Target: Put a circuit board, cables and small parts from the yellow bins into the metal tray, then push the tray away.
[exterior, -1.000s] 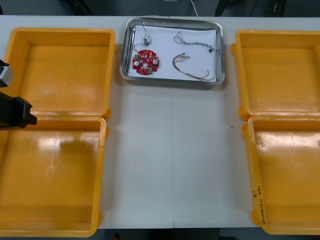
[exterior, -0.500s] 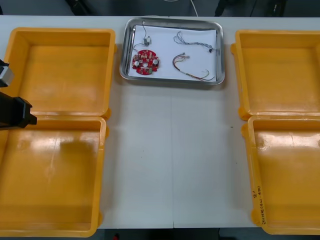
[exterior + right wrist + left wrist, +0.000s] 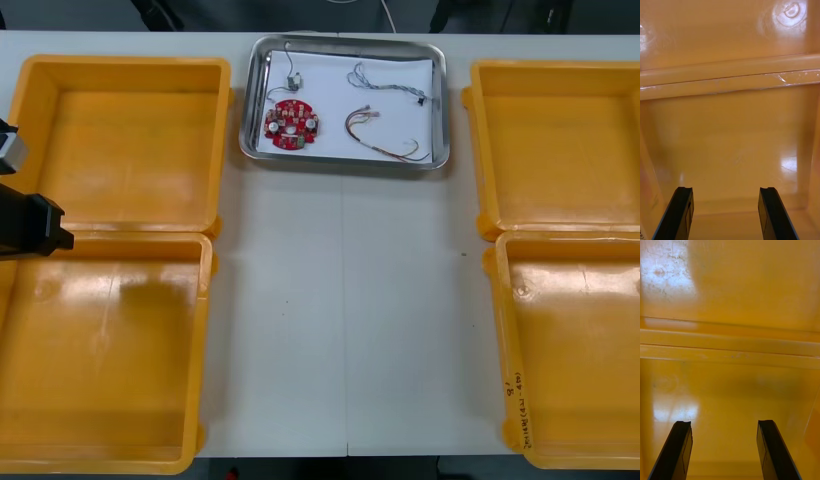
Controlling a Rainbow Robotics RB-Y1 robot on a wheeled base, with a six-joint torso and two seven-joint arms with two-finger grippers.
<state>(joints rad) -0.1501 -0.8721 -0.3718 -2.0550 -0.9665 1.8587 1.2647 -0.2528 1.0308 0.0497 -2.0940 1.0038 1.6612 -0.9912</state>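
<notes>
Hovering left gripper (image 3: pixel 723 423): fingers released, empty, over a yellow bin (image 3: pixel 730 288) floor.
Right gripper (image 3: pixel 725 188): released too, over another bin (image 3: pixel 730 131).
Metal tray (image 3: pixel 247 100): far centre, holding 1 circuit board (image 3: pixel 290 123), blue-white cable (image 3: pixel 385 85), red-yellow cable (image 3: pixel 385 147), small metal part (image 3: pixel 293 82).

Front camera overhead, wrist cameras close over yellow bins (image 3: pixel 730 127).

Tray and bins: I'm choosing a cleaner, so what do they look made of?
The metal tray looks like polished steel or similar: mirror-bright rim, white lining inside. The yellow bins look like glossy moulded plastic: soft glare patches, rounded rims.
</notes>
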